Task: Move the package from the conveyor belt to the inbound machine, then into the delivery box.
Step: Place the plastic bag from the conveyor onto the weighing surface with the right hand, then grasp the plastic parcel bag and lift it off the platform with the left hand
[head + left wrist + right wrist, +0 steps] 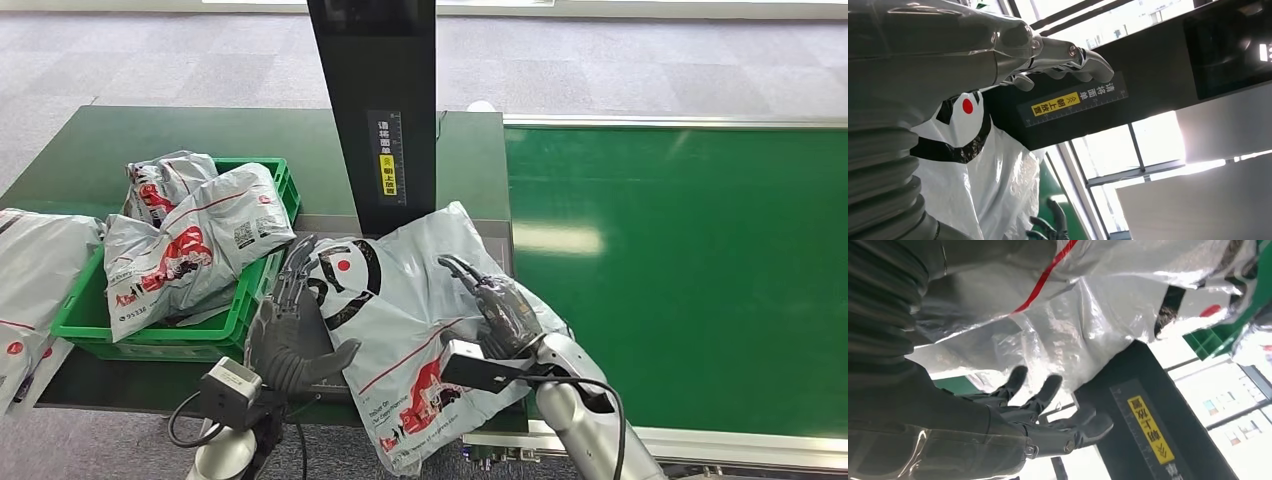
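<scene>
The grey package lies at the black inbound machine's foot, at 6 o'clock from it; the left hand and right hand flank it, fingers spread, gripping nothing

- The package lies at the foot of the inbound machine's post, between the left hand and the right hand.
- The conveyor belt runs to its right.
- The crate sits to its left on the bench, with two parcels in it.
</scene>
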